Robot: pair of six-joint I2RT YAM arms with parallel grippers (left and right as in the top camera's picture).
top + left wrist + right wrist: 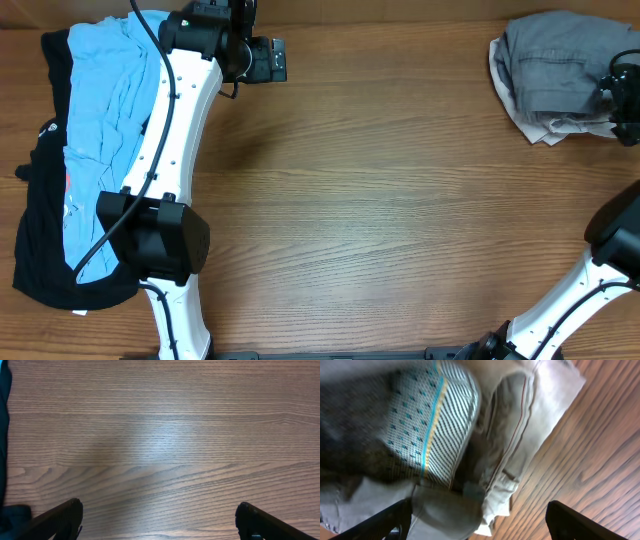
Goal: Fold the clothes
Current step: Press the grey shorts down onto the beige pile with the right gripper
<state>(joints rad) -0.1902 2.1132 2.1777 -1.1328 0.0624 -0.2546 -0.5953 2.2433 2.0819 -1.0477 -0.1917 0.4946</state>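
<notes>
The grey shorts (553,68) lie bunched at the table's far right. In the right wrist view the shorts (445,515) show their pale patterned lining (427,425) and a pale edge. My right gripper (628,108) is open at the shorts' right edge; its fingers (477,522) straddle a grey fold and bare wood. The light-blue shirt (105,110) lies on a black garment (40,230) at the far left. My left gripper (272,60) is open and empty over bare table (160,520).
The wooden table (380,200) spans the view. The left arm's white links and black joint (160,235) lie over the shirt's right side. The right arm's base (437,351) is at the lower right. A dark cloth edge (4,435) shows at the left.
</notes>
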